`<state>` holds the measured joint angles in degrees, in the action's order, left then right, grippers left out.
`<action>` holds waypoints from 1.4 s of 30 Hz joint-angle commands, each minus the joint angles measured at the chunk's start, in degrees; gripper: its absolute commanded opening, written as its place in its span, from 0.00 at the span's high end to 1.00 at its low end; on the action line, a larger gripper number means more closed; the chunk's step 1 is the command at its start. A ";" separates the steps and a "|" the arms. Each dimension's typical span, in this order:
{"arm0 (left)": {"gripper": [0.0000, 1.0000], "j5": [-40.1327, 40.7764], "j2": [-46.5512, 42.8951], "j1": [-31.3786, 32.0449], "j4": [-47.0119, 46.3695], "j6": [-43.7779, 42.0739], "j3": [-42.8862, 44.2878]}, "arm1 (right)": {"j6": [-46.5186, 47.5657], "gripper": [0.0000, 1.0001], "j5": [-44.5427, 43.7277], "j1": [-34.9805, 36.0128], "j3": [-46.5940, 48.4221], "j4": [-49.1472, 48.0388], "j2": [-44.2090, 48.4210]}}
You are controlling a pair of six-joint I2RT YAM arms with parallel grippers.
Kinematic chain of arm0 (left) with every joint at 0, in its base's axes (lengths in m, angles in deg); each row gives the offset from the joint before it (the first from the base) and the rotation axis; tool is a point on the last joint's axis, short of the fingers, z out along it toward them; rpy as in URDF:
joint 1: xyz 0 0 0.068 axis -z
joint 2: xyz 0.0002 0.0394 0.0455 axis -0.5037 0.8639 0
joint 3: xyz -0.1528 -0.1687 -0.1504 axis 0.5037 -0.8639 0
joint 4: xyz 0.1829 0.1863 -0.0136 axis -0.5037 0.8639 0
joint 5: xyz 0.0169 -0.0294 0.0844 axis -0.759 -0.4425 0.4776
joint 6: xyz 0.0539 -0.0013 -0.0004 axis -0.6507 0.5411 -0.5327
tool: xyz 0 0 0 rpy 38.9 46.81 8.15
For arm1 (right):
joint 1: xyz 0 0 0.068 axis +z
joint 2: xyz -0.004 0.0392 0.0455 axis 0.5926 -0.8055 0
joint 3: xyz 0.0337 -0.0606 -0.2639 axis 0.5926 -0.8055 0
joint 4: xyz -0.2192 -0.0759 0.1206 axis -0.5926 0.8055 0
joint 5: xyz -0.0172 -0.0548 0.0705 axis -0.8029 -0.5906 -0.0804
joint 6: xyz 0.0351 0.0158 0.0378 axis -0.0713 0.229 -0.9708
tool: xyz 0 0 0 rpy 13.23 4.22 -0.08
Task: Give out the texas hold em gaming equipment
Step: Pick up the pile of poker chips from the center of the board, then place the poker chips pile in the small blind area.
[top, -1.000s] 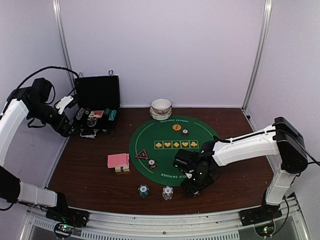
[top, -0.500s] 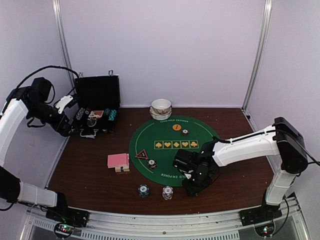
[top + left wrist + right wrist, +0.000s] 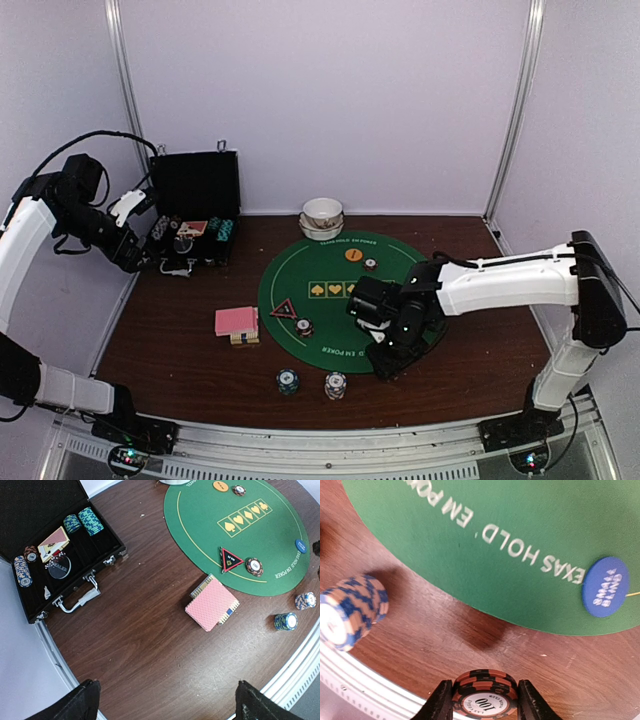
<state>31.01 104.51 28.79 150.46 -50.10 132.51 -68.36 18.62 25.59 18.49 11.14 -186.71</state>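
Observation:
My right gripper (image 3: 485,701) is shut on a short stack of orange-and-black poker chips (image 3: 485,690), held just above the bare wood off the near rim of the green mat (image 3: 520,530). A blue disc (image 3: 605,586) lies on the mat's rim ahead. In the top view this gripper (image 3: 392,352) hangs over the mat's front right. My left gripper (image 3: 167,702) stands open and empty, high over the table's left side. Below it lie pink-backed cards (image 3: 212,603), a red-rimmed triangle marker (image 3: 231,559) with a brown chip (image 3: 254,567) beside it, and an orange disc (image 3: 220,486).
An open black case (image 3: 60,555) with chip stacks and cards stands at the back left. White bowls (image 3: 322,215) sit behind the mat. Two chip stacks (image 3: 288,381) (image 3: 335,385) stand near the front edge, left of the right gripper. The metal front rail runs close below.
The right gripper's jaws have closed onto the orange-and-black chip stack and moved a little away from the front edge, toward the mat. The left arm has not moved.

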 commanded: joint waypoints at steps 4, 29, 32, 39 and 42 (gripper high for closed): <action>0.03 -0.37 -0.52 -0.47 -0.10 0.01 1.16 | 3.81 0.66 -4.44 -8.96 4.62 5.96 3.87; 0.02 -0.43 -0.63 -0.46 -0.10 -0.52 0.93 | 7.86 0.67 -6.39 -25.74 -0.94 -6.85 -6.14; 0.03 -0.64 -0.44 -0.42 -0.10 -0.52 0.98 | 7.58 0.67 -5.90 -25.72 -1.94 -7.48 -5.95; 0.02 -0.38 -0.62 -0.41 -0.16 -0.52 0.73 | 7.44 0.34 -5.69 -25.81 -1.33 -7.75 -5.94; 0.02 -0.22 -0.82 -0.39 -0.10 -0.60 0.49 | 7.74 0.26 -6.55 -25.88 -0.25 -6.43 -4.22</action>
<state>31.05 104.49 28.79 150.46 -50.12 132.51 -60.95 12.96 -0.02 17.48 4.21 -192.87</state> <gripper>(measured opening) 0.976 0.705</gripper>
